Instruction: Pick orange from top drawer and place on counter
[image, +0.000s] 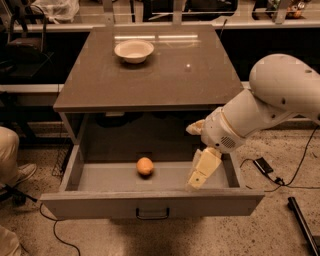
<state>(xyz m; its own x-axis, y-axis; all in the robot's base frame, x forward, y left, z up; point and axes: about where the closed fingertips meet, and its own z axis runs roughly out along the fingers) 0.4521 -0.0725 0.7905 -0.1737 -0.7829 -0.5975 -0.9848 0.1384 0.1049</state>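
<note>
Beige trouser cloth (6, 150) of a seated person shows at the far left edge, with a shoe (22, 172) on the speckled floor (280, 230) below it. Next comes the grey-brown desk (165, 80), and on its far left part stands a shallow white bowl (134, 50). Under the desk the top drawer (95, 204) is pulled fully out, a small dark handle (152, 215) at the middle of its front panel. The orange (145, 166) lies on the drawer floor, slightly left of centre and alone. Well to its right, not touching it, the hand (192, 158) hangs over the right part of the drawer. Its cream fingers (204, 167) are spread apart with nothing between them, the lower one slanting down and to the left, toward the drawer's front. The bulky white arm (280, 95) reaches in from the right edge, past the desk's right side. Beyond it, black cables (300, 165) and a small dark box (263, 165) lie on the floor.
</note>
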